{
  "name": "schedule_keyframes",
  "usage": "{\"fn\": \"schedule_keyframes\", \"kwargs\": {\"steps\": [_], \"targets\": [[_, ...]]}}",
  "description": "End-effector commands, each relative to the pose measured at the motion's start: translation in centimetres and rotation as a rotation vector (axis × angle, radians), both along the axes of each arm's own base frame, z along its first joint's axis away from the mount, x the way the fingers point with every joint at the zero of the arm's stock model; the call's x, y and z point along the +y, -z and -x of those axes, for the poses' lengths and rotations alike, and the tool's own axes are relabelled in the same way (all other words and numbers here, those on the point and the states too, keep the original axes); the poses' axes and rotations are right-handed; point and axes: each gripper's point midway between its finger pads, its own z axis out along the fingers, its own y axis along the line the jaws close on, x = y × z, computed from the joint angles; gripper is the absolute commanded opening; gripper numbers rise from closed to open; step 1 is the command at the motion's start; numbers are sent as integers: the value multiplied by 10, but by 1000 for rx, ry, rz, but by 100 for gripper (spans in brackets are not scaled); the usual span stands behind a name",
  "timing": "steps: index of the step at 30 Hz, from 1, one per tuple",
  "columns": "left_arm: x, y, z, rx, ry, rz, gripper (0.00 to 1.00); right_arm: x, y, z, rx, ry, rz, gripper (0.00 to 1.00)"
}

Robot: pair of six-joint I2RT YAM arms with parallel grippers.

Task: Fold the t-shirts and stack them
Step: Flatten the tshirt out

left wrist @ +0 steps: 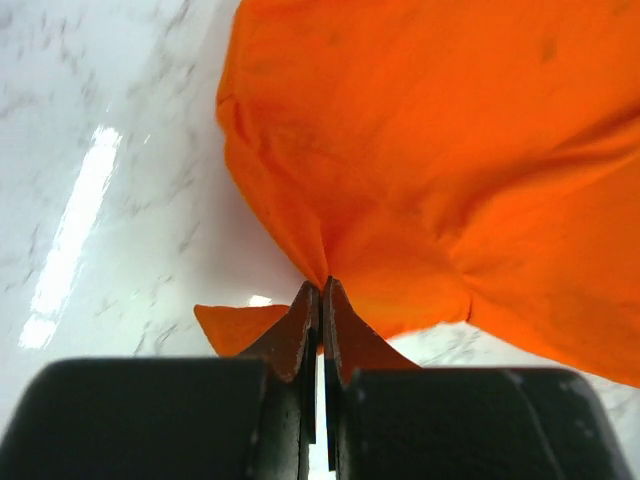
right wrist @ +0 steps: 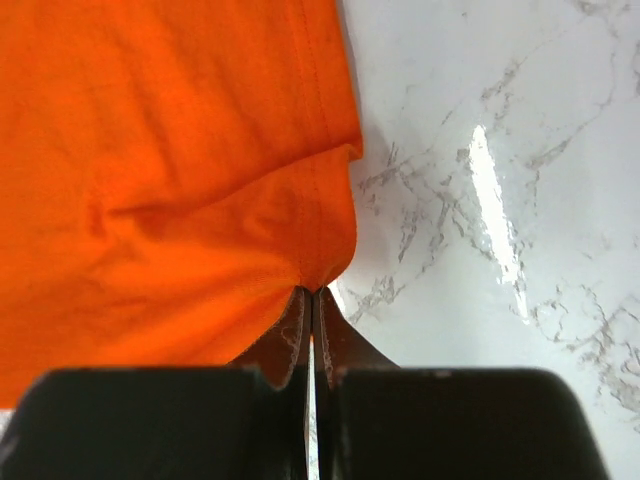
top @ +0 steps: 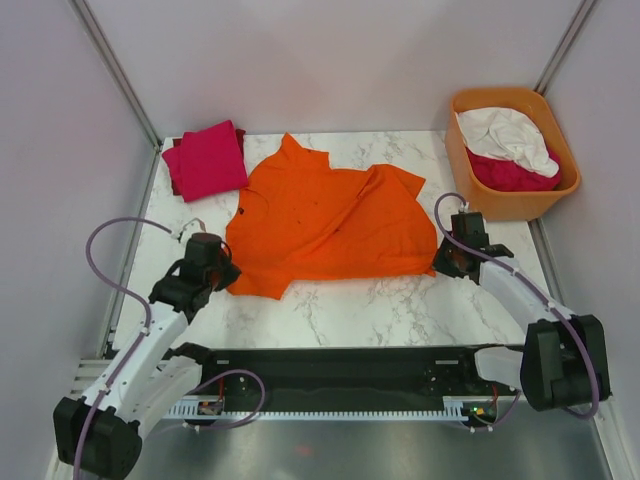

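The bright orange t-shirt [top: 330, 220] lies spread and rumpled on the marble table. My left gripper [top: 222, 270] is shut on its near left corner; in the left wrist view the cloth [left wrist: 420, 180] bunches into the closed tips of the gripper [left wrist: 322, 288]. My right gripper [top: 445, 262] is shut on its near right corner; in the right wrist view the hem [right wrist: 320, 200] puckers at the closed tips of the gripper [right wrist: 312, 292]. A folded magenta-pink t-shirt [top: 210, 158] lies on a crimson one at the back left. White [top: 505, 132] and crimson [top: 515, 175] shirts lie in the tub.
The rigid orange plastic tub [top: 458, 160] stands at the back right corner. Grey walls enclose the table on three sides. A black rail [top: 340, 372] with cables runs along the near edge between the arm bases.
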Motion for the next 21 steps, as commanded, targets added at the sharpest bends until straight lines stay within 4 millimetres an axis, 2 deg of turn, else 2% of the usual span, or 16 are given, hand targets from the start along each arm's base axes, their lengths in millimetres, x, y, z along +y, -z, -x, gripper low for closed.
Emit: {"fn": "schedule_keyframes", "kwargs": {"steps": [1, 3, 6, 7, 12, 13, 15, 16, 17, 18, 19, 20, 21], "targets": [[12, 30, 23, 78, -38, -43, 2, -7, -30, 0, -73, 13, 25, 0], [7, 28, 26, 61, -10, -38, 2, -19, -36, 5, -86, 44, 78, 0], [6, 35, 30, 75, 1, -44, 2, -18, -48, 12, -106, 97, 39, 0], [-36, 49, 65, 252, 72, 199, 2, -16, -51, 16, -106, 110, 19, 0], [-53, 61, 79, 312, 97, 221, 2, -18, -54, 36, -119, 250, -54, 0], [-56, 61, 81, 319, 96, 231, 2, -18, -51, 46, -100, 260, -61, 0], [-62, 61, 86, 322, 115, 241, 2, -16, -52, 54, -87, 263, -84, 0], [-64, 60, 88, 326, 114, 254, 2, -14, -57, 60, -85, 254, -93, 0], [-64, 61, 91, 332, 113, 256, 2, -4, -61, 63, -89, 213, -137, 7], [-66, 57, 93, 319, 125, 267, 2, -1, -65, 64, -100, 177, -146, 34], [-66, 55, 94, 313, 123, 274, 4, 0, -72, 64, -119, 171, -154, 85], [-64, 54, 97, 318, 122, 271, 22, -1, -75, 64, -125, 173, -149, 98], [-64, 48, 96, 302, 129, 271, 36, -3, -79, 61, -139, 168, -137, 98]]}}
